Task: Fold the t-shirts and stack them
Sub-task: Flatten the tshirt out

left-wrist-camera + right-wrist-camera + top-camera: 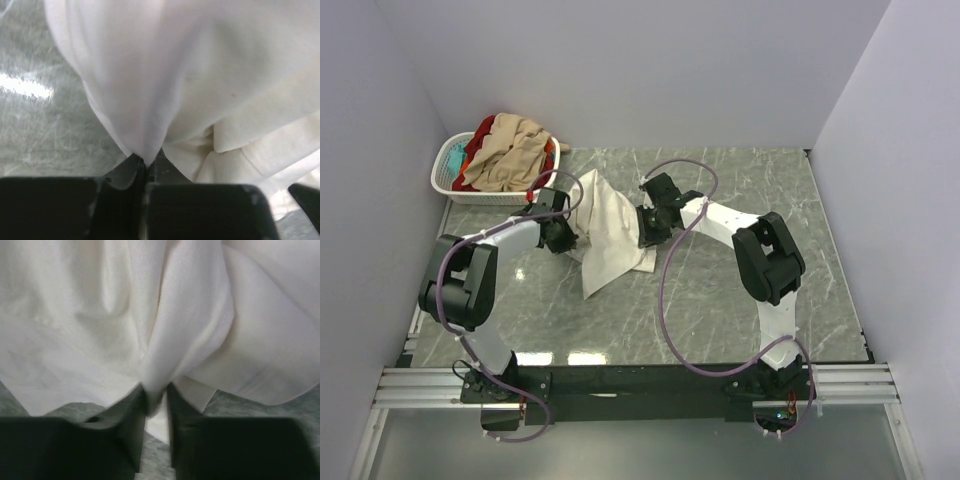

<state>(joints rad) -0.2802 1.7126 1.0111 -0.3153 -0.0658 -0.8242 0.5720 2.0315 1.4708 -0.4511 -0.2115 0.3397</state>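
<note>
A cream-white t-shirt lies crumpled on the marble table between both arms. My left gripper is at its left edge. In the left wrist view its jaws are shut on a pinched fold of the white cloth, which pulls up into a peak at the left gripper. My right gripper is at the shirt's right edge. In the right wrist view the right gripper has its jaws closed narrowly on a ridge of the same cloth. More t-shirts, tan-beige, red and teal, are heaped in the basket.
A white slotted laundry basket stands at the back left corner against the wall. Grey walls close in the table on the left, back and right. Bare marble shows to the right of the shirt and in front of it.
</note>
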